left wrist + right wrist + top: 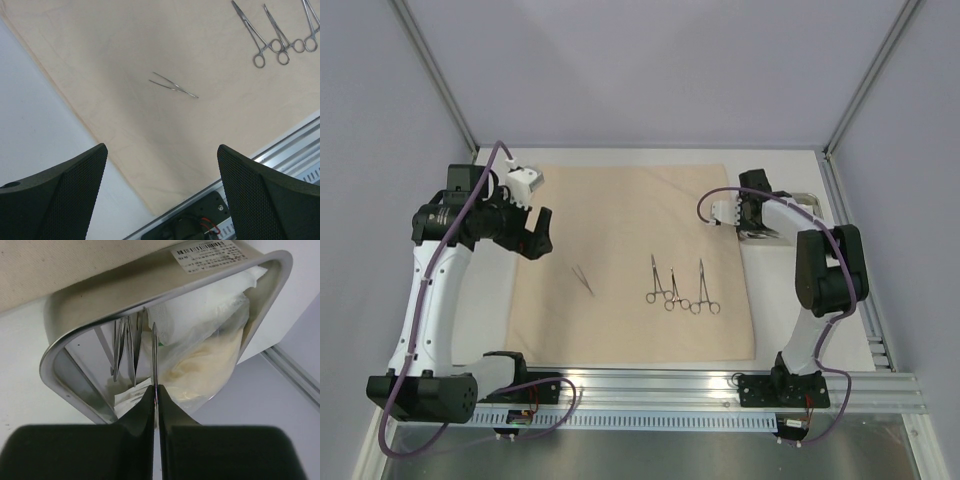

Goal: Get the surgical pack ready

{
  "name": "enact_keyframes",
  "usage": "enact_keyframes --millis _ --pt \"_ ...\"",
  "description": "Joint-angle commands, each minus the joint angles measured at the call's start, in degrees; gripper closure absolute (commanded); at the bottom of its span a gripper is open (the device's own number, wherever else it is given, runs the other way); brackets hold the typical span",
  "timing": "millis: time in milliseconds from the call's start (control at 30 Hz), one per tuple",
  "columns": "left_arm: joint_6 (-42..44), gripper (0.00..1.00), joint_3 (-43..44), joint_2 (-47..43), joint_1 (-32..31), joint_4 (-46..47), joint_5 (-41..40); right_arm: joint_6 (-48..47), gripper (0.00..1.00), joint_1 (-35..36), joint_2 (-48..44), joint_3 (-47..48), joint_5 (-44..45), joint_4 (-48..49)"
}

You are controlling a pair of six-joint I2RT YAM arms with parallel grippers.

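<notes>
The tan cloth sheet (pixel 630 230) lies flat on the table. On it lie tweezers (pixel 583 279) and three steel clamps (pixel 675 288) side by side; both also show in the left wrist view, the tweezers (pixel 173 86) and the clamps (pixel 270 35). My left gripper (pixel 535 232) is open and empty above the cloth's left edge. My right gripper (pixel 155 392) is shut on a thin steel instrument (pixel 154 355), seen edge-on, over the shiny steel tray (pixel 65 340). The tray holds white packets (pixel 210 300), a clear bag of gauze (pixel 205 365) and more steel tools (pixel 122 347).
The tray (pixel 805 203) sits off the cloth's right edge, near the right frame post. An aluminium rail (pixel 720 385) runs along the near edge, with the arm bases on it. White table shows left of the cloth (pixel 40 140).
</notes>
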Motion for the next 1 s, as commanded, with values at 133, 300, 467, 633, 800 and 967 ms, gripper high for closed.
enact_keyframes --millis 133,300,467,633,800,967 --pt "0.74 0.00 1.16 1.66 0.00 0.82 -1.97 -3.62 1.00 -0.73 0.75 -2.33 -1.53 4.35" --pt "0.65 0.00 1.34 2.27 0.00 0.99 -2.06 -3.80 1.00 -1.26 0.57 -3.12 -4.17 3.82" --pt "0.74 0.00 1.34 2.36 0.00 0.90 -2.41 -3.45 1.00 -1.17 0.75 -4.53 -5.14 3.91" --pt "0.74 0.00 0.99 2.45 0.00 1.25 -2.32 -3.27 0.97 -1.17 1.10 -3.92 -5.32 4.17" --pt "0.74 0.00 0.99 2.27 0.00 1.25 -2.32 -2.92 0.90 -1.17 0.75 -3.65 -4.88 4.87" --pt "0.83 0.00 0.81 2.27 0.00 1.25 -2.15 -2.65 0.82 -1.26 -0.74 -3.83 -3.74 5.49"
